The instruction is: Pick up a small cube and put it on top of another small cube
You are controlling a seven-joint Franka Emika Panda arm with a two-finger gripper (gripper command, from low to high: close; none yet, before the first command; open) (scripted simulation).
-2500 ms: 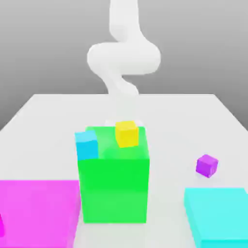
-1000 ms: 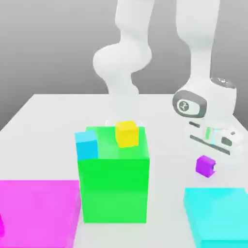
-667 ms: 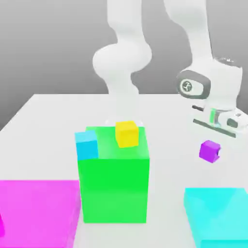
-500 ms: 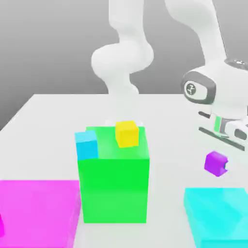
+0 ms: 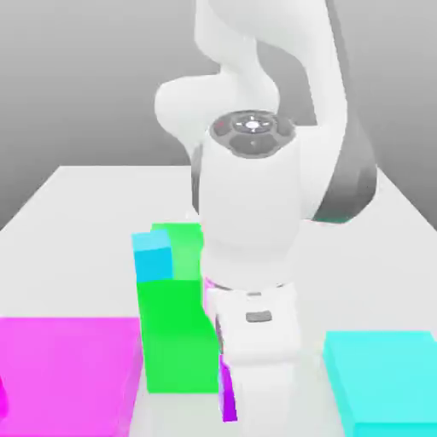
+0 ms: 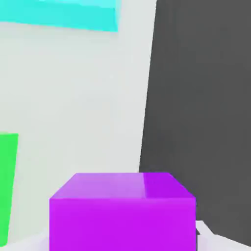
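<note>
exterior view, progress: we judge the pick done, the placing left; the purple cube (image 5: 228,394) is off the table (image 5: 77,213), hanging under the hand near the front, just right of the green block (image 5: 175,341) in this view.
exterior view, gripper: gripper (image 5: 230,401) mostly hidden behind the wrist; we see a sliver of purple at its tip, low beside the block's right face.
exterior view, counts: one big green block; one light-blue small cube (image 5: 154,256) on its top left; one magenta slab (image 5: 64,367) near left; one cyan slab (image 5: 384,375) near right; one purple cube; one arm.
hand view, gripper: jaws closed down tight on the purple cube (image 6: 122,211); we see it held close in front of the camera.
hand view, counts: one purple cube, one green edge (image 6: 7,186), one cyan slab (image 6: 63,14).
left to do: we judge carry and set-down on another small cube remain.
</note>
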